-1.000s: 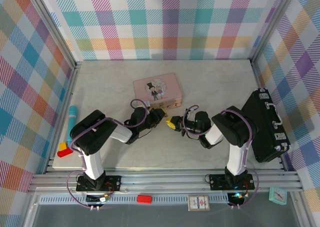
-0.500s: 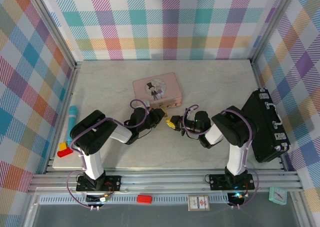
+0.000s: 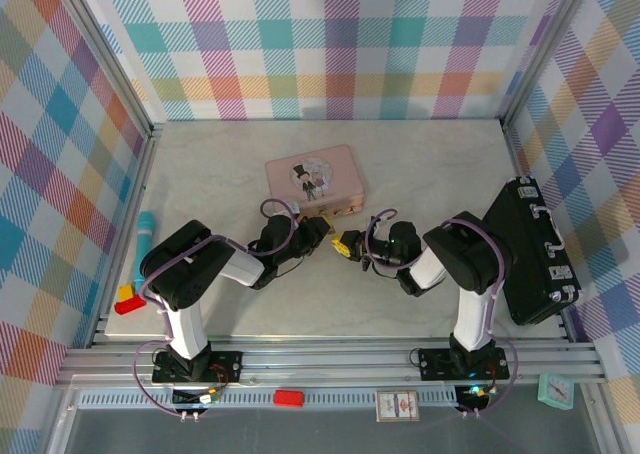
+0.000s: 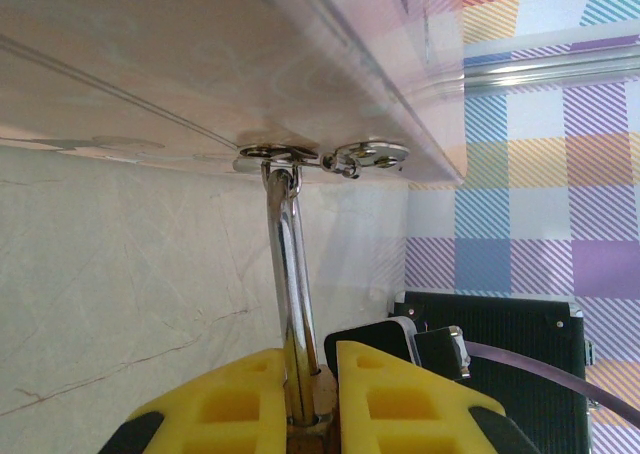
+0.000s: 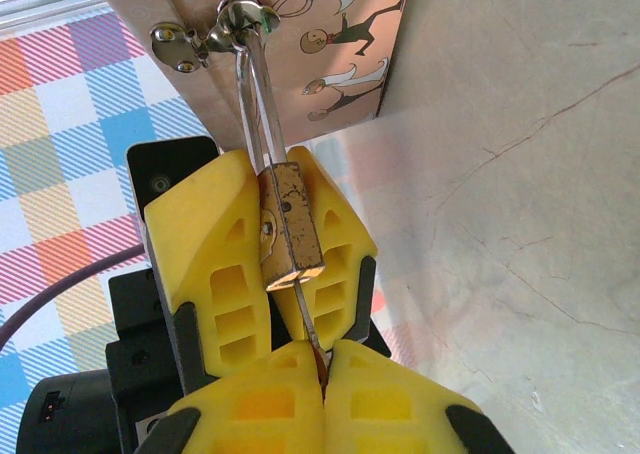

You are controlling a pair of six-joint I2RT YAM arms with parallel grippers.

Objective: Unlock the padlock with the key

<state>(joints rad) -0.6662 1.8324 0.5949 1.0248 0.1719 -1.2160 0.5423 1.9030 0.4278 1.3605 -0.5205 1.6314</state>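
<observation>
Top external: the left gripper [image 3: 320,226] and right gripper [image 3: 346,245] meet tip to tip just in front of the pink tin [image 3: 315,181]. I judge this placing deliberate, one arm steadying and the other working. The black case [image 3: 530,264] lies well apart at the right.

Left wrist: the fingers [image 4: 400,399] are clamped on the padlock [image 4: 318,382], with only a narrow gap between them. Its shackle [image 4: 290,294] runs up to the tin's latch [image 4: 300,156]. The padlock thus hangs from the tin and is braced against turning.

Right wrist: my right fingertips are pressed together on the key [image 5: 310,324]. Its thin blade points up at the underside of the brass body, which sits between the left arm's yellow pads. This lines the key with the keyway. How deep it sits I cannot tell.

Comparison: against the earlier top views, both arms, the tin and the case stand as they did. I find no visible shift.
</observation>
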